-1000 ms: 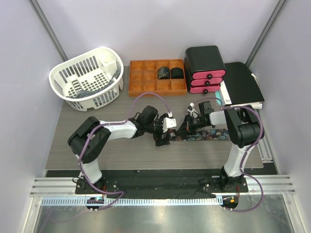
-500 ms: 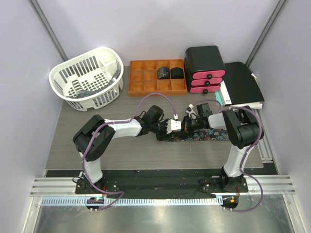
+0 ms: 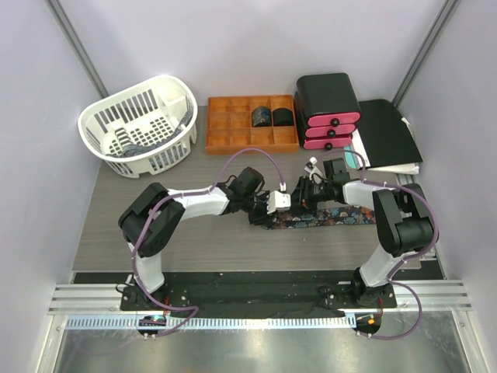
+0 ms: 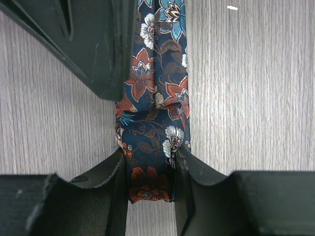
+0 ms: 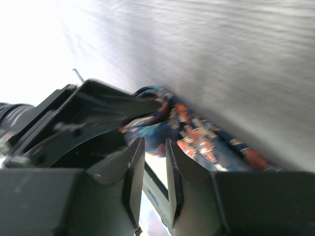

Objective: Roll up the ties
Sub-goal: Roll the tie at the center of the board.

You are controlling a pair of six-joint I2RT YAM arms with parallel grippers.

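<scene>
A dark navy tie (image 3: 330, 216) with a red and blue flower print lies flat across the grey table, running right from the two grippers. In the left wrist view my left gripper (image 4: 150, 177) is shut on the tie's narrow end (image 4: 152, 123), which sits folded between the pads. My right gripper (image 5: 155, 167) hovers just behind that end with a small gap between its fingers and nothing in it. The printed tie (image 5: 197, 137) lies beyond its tips. Two rolled ties (image 3: 262, 116) (image 3: 282, 116) sit in the orange tray (image 3: 233, 132).
A white slatted basket (image 3: 140, 132) stands at the back left. A black unit with pink drawers (image 3: 330, 109) and a black folder (image 3: 388, 132) stand at the back right. The right gripper's finger (image 4: 98, 44) crowds the left gripper from above.
My left gripper moved right onto the tie's end and shut on it. My right gripper let go of the tie, opened slightly and drew back a little.
</scene>
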